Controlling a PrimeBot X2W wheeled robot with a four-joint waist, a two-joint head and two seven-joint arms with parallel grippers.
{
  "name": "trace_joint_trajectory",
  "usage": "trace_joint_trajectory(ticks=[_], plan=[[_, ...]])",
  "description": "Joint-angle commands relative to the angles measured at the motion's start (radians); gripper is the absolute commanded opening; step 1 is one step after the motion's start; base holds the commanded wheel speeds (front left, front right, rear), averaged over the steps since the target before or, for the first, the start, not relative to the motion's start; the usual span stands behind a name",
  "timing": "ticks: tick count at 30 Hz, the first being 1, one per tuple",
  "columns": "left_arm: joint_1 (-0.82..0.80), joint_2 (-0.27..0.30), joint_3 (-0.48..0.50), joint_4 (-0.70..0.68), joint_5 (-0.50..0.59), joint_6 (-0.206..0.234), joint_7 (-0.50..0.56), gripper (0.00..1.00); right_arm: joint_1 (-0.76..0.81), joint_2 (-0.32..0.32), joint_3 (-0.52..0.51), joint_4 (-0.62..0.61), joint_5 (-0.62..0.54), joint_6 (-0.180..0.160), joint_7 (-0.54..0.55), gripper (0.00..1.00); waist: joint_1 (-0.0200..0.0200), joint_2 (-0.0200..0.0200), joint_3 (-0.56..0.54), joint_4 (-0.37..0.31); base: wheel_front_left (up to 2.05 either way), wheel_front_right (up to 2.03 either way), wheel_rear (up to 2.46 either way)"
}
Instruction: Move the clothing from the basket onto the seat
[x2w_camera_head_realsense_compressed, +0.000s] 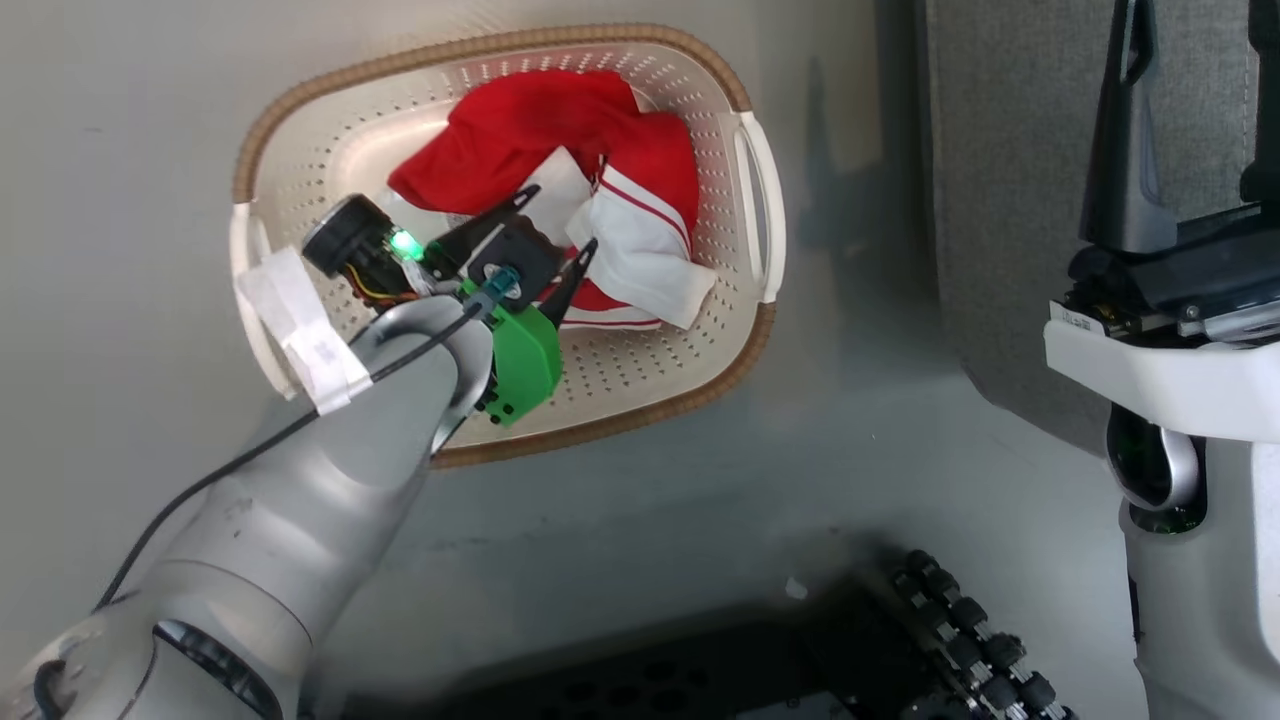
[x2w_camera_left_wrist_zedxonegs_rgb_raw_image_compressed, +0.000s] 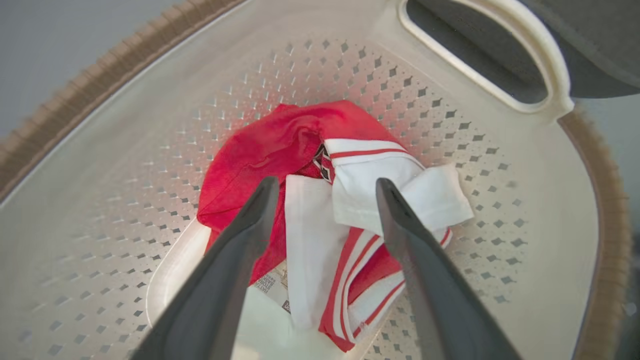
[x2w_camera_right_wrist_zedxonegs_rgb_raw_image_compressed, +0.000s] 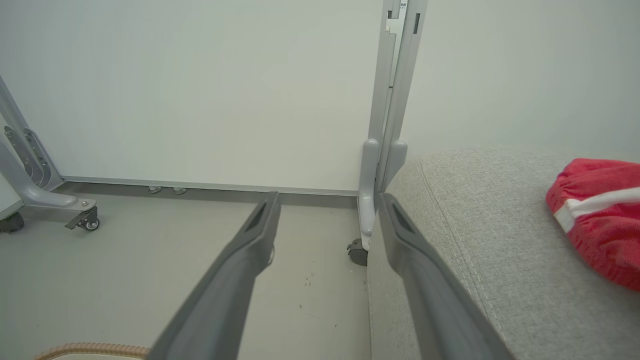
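halfway: one soft red, white-striped garment (x2w_camera_right_wrist_zedxonegs_rgb_raw_image_compressed: 600, 215) lies on the light-grey woven seat cushion (x2w_camera_right_wrist_zedxonegs_rgb_raw_image_compressed: 475, 215) at three o'clock; the second garment (x2w_camera_head_realsense_compressed: 560, 130) sits in the cream perforated plastic basket (x2w_camera_head_realsense_compressed: 480, 50), left gripper (x2w_camera_head_realsense_compressed: 564, 215) spread open over it, right gripper (x2w_camera_right_wrist_zedxonegs_rgb_raw_image_compressed: 327, 197) open.

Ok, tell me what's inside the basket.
Crumpled red-and-white clothing lies on the basket floor, under the open left gripper. A printed label peeks out beneath it; the rest underneath is covered.

The left arm (x2w_camera_head_realsense_compressed: 300, 500) reaches from 7 o'clock toward 1 o'clock, the left tool (x2w_camera_head_realsense_compressed: 560, 217) with fingers spread. The right tool (x2w_camera_right_wrist_zedxonegs_rgb_raw_image_compressed: 328, 197), at 3 o'clock, points to 12, fingers parted.
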Motion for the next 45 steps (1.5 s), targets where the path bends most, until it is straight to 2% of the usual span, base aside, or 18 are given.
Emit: trace_joint_trajectory(ticks=[1, 5, 14, 20, 21, 22, 23, 28, 35, 40, 45], plan=[[-0.034, 0.013, -0.012, 0.009, -0.017, -0.002, 0.000, 1.00, -0.021, 0.007, 0.003, -0.012, 0.008, -0.001, -0.003, 1.00, -0.0003, 0.0000, 0.114, -0.094, 0.00, 0.00, 0.00], [-0.085, 0.028, -0.068, 0.045, -0.069, -0.002, 0.000, 1.00, -0.037, 0.010, 0.000, -0.031, 0.006, -0.001, -0.003, 1.00, -0.0003, 0.0000, 0.144, -0.114, 0.00, 0.00, 0.00], [-0.146, 0.011, -0.174, 0.121, -0.185, -0.002, 0.035, 1.00, -0.007, -0.009, -0.009, -0.071, -0.012, -0.001, -0.003, 1.00, -0.0003, 0.0000, 0.158, -0.113, 0.00, 0.00, 0.00], [-0.147, 0.005, -0.233, 0.096, -0.262, -0.002, 0.086, 1.00, 0.000, -0.014, 0.004, -0.076, -0.021, -0.001, -0.003, 1.00, -0.0003, 0.0000, 0.161, -0.113, 0.00, 0.00, 0.00], [-0.148, 0.008, -0.242, 0.086, -0.274, -0.002, 0.087, 0.89, 0.002, -0.016, 0.005, -0.075, -0.023, -0.001, -0.003, 1.00, -0.0003, 0.0000, 0.160, -0.113, 0.00, 0.00, 0.00], [-0.152, 0.011, -0.247, 0.078, -0.282, -0.002, 0.078, 0.40, 0.003, -0.017, 0.006, -0.074, -0.025, -0.001, -0.003, 1.00, -0.0003, 0.0000, 0.160, -0.113, 0.00, 0.00, 0.00], [-0.154, 0.013, -0.249, 0.076, -0.307, -0.002, 0.076, 0.00, 0.004, -0.017, 0.006, -0.074, -0.027, -0.001, -0.003, 1.00, -0.0003, 0.0000, 0.160, -0.113, 0.00, 0.00, 0.00], [-0.149, 0.021, -0.265, 0.058, -0.364, -0.002, 0.095, 0.00, 0.008, -0.010, -0.005, -0.077, -0.024, -0.001, -0.003, 1.00, -0.0003, 0.0000, 0.155, -0.111, 0.00, 0.00, 0.00], [-0.176, 0.006, -0.270, 0.067, -0.408, -0.002, 0.023, 0.00, -0.008, -0.016, -0.016, -0.071, -0.033, -0.001, -0.003, 1.00, -0.0003, 0.0000, 0.142, -0.079, 0.00, 0.00, 0.00], [-0.127, -0.032, -0.263, 0.037, -0.426, -0.002, -0.002, 0.00, 0.013, -0.029, -0.028, -0.050, -0.040, -0.001, -0.003, 1.00, -0.0003, 0.0000, 0.060, 0.002, 0.00, 0.00, 0.00], [-0.060, -0.036, -0.170, -0.061, -0.387, -0.001, -0.001, 0.00, 0.033, -0.038, -0.015, -0.013, -0.037, -0.001, -0.003, 1.00, -0.0003, 0.0000, -0.061, 0.050, 0.00, 0.00, 0.00]])
